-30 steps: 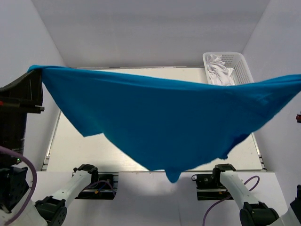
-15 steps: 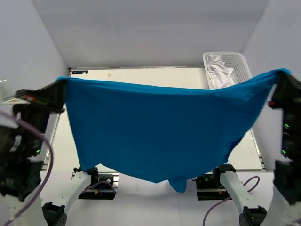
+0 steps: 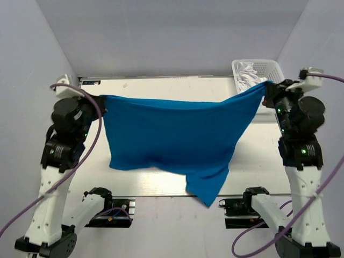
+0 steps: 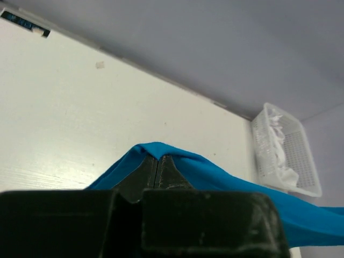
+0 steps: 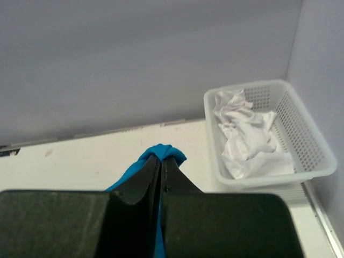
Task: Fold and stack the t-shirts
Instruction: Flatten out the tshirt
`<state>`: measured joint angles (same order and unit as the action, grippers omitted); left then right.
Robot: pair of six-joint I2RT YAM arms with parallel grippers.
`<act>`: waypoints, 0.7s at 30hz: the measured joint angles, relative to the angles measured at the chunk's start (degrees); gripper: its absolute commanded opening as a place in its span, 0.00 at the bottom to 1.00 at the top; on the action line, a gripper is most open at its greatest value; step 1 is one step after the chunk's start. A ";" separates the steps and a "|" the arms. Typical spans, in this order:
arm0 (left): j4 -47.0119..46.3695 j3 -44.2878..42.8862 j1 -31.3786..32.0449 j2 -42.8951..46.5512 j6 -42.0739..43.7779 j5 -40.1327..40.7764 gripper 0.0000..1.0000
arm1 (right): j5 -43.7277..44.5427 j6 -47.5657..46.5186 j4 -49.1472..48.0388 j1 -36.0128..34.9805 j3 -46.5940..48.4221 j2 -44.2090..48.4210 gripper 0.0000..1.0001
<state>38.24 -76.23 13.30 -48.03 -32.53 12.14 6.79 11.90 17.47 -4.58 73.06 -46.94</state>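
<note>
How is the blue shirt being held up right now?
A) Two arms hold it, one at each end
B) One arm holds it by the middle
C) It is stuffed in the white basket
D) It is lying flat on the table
A: the left arm's jaws and the right arm's jaws are each shut on one end of the blue shirt, so it hangs stretched between them over the table.

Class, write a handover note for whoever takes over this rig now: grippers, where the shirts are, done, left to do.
Left gripper: shut on one corner of the blue t-shirt.
Right gripper: shut on another corner.
The shirt hangs spread between them, off the table.
In the basket, far right: white clothing, crumpled.
Done: nothing folded or stacked yet.
Left: lay the blue shirt flat, fold it, then probably the white clothing.
</note>
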 measured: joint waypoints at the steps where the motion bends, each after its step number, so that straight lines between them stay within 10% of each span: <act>1: -0.63 0.85 0.00 -1.09 -0.22 0.28 0.00 | -0.68 0.26 -0.96 0.00 -0.87 -1.07 0.00; 21: -10.03 -1.88 -0.55 -31.52 -1.40 9.94 0.00 | -3.32 2.67 -8.70 0.00 1.84 -27.17 0.00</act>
<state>28.21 -78.11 12.75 -79.55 -33.93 22.09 3.46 14.57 8.78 -4.58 74.89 -74.11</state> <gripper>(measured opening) 0.022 0.010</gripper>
